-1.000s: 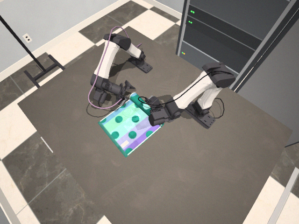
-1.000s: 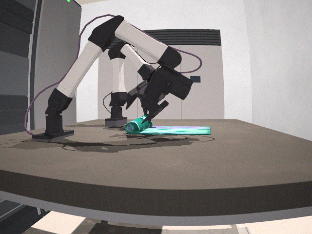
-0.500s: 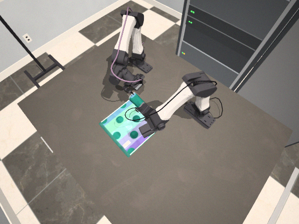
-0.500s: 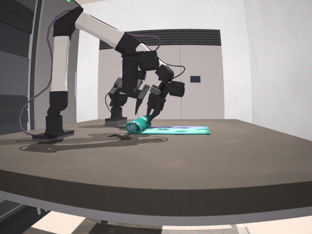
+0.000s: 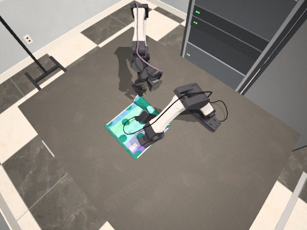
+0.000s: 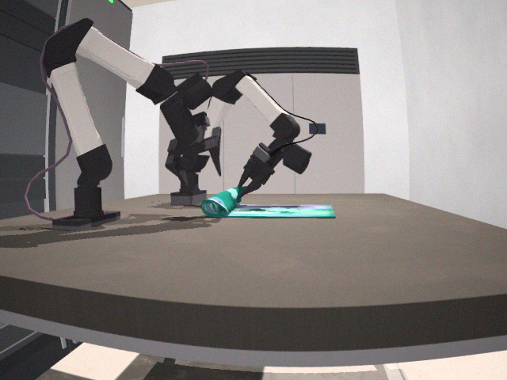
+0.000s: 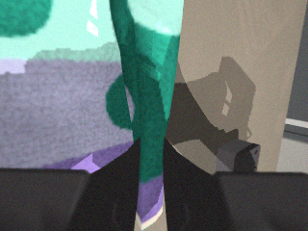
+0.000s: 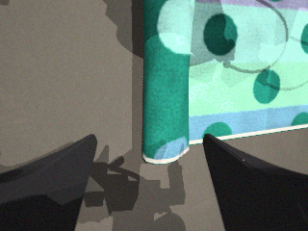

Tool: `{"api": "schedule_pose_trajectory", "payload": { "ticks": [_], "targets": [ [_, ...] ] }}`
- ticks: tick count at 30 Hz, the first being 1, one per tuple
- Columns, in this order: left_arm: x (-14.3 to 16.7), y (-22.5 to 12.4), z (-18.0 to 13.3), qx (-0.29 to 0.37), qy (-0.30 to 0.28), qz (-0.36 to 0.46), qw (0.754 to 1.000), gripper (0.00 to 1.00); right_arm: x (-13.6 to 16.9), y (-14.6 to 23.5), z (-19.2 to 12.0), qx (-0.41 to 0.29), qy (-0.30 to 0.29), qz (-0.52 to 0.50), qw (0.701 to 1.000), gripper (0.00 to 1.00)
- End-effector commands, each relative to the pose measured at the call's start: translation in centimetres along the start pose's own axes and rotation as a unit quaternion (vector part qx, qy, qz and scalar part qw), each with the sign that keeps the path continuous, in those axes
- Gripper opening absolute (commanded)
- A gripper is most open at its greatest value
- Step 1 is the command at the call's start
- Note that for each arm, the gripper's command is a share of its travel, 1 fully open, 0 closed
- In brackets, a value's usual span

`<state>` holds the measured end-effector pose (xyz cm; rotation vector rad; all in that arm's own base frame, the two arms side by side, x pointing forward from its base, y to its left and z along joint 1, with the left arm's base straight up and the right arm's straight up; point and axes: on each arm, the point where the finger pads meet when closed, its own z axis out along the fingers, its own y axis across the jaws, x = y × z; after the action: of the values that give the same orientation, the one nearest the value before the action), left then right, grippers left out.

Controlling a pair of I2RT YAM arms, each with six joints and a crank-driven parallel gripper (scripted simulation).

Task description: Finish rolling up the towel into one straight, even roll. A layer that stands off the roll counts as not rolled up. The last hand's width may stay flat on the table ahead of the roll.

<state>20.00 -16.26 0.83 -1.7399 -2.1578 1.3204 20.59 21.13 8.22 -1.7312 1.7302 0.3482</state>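
Gripping the rolled towel (image 5: 143, 102) (image 6: 224, 201) (image 7: 155, 96) (image 8: 166, 96).
The left gripper (image 5: 147, 116) (image 6: 240, 193) (image 7: 152, 140) clamps its purple end; the right gripper (image 5: 145, 92) (image 6: 203, 180) (image 8: 149, 137), fingers apart, is near the blue end.

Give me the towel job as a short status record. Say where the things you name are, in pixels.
Towel: partly rolled; wide section (image 5: 115, 130) (image 6: 295, 211) (image 7: 58, 101) (image 8: 217, 96) unrolled
Roll (image 5: 142, 101) (image 6: 221, 203) (image 7: 153, 96) (image 8: 166, 96): green outside, loose spiral at blue end
Left claw (image 6: 242, 194) (image 7: 152, 140): shut on roll's purple end
Right claw (image 5: 145, 92) (image 6: 203, 180) (image 8: 149, 137): wide open, by blue end, holding nothing
Job: unfinished
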Motion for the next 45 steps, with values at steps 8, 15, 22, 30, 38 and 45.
{"api": "schedule_pose_trajectory", "payload": {
  "ticks": [8,15,22,30,38,45],
  "targets": [
    [0.8,-0.2,0.8,0.036,0.004,-0.021,0.999,0.16,0.2,-3.1,0.7,0.037,-0.005,-0.024,0.999,0.98],
    [0.9,0.0,1.0,0.036,0.004,-0.021,0.999,0.16,0.4,-3.6,1.0,0.03,-0.009,-0.032,0.999,0.98],
    [0.9,0.0,1.0,0.036,0.004,-0.021,0.999,0.16,2.0,-2.6,3.1,0.031,-0.008,-0.031,0.999,0.98],
    [0.9,0.0,1.0,0.036,0.004,-0.021,0.999,0.16,3.5,-1.7,5.0,0.032,-0.008,-0.03,0.999,0.98],
    [0.9,0.0,1.0,0.036,0.004,-0.021,0.999,0.16,3.5,-1.5,5.7,0.032,-0.008,-0.03,0.999,0.85],
    [0.9,0.0,1.0,0.036,0.004,-0.021,0.999,0.16,3.5,-1.5,5.7,0.032,-0.008,-0.03,0.999,0.55]
  ]
}}
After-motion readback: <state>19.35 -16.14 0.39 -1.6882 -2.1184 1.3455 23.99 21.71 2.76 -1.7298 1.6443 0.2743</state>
